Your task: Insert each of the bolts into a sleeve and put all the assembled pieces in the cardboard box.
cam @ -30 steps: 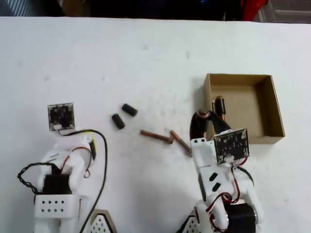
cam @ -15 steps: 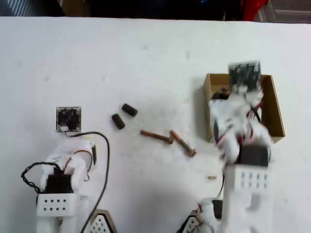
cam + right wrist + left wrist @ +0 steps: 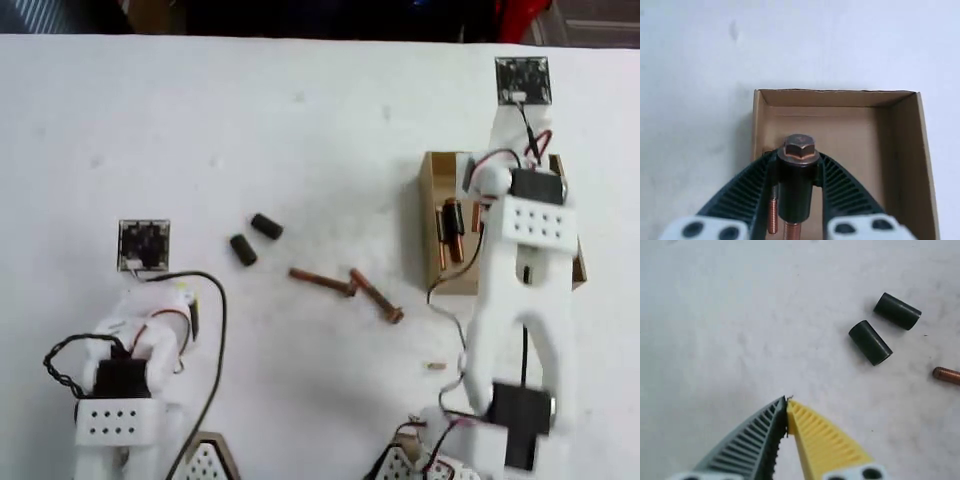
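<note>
My right gripper (image 3: 797, 162) is shut on an assembled piece (image 3: 796, 182), a copper bolt in a black sleeve, held upright over the open cardboard box (image 3: 835, 97). A copper threaded shank (image 3: 772, 215) shows inside the box beside it. From above, the right arm (image 3: 520, 270) stretches over the box (image 3: 430, 200), where an assembled piece (image 3: 450, 232) lies by the left wall. Two black sleeves (image 3: 266, 226) (image 3: 243, 250) and two loose copper bolts (image 3: 322, 281) (image 3: 376, 296) lie mid-table. My left gripper (image 3: 786, 402) is shut on nothing, short of the sleeves (image 3: 870, 342) (image 3: 897, 311).
The left arm (image 3: 130, 340) sits at the table's near left, its cable looping beside it. A tiny fragment (image 3: 436, 366) lies on the white table in front of the box. Open white table spreads to the far side and left.
The right arm has swung from the table in front of the box out over the box, carrying the assembled piece. The left arm has shifted only slightly.
</note>
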